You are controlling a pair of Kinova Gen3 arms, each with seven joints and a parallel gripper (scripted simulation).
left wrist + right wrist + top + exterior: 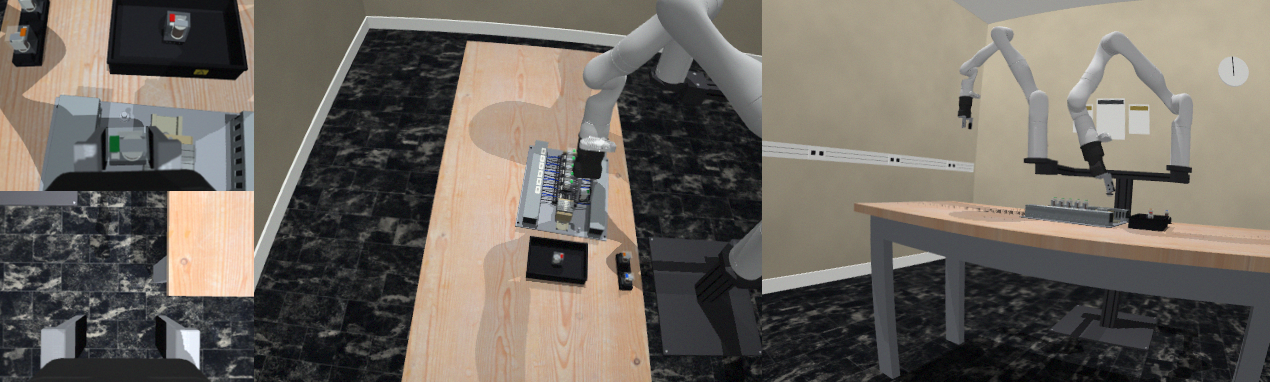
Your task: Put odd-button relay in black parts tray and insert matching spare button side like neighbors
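My left gripper (127,141) (1109,191) is shut on a spare relay (128,147) (584,194) with a green button, held above the panel (77,112) (579,227) (1067,213). In the top view it is right of the relay row, nearer the row's end away from the tray. Green-button relays (568,182) (1069,203) stand in a row; the empty socket cannot be made out. A red-button relay (557,258) (176,27) (1150,214) stands in the black tray (528,276) (170,71) (1146,223). My right gripper (121,330) (967,123) is open and empty, far from the panel.
The black rack (622,267) (37,51) holds an orange-button spare (624,257) (23,40) and a blue-button spare (628,277) (31,4), near the table edge. Raised grey ducts (530,212) (597,220) run along both panel sides. A beige terminal block (564,216) lies at the row's tray end.
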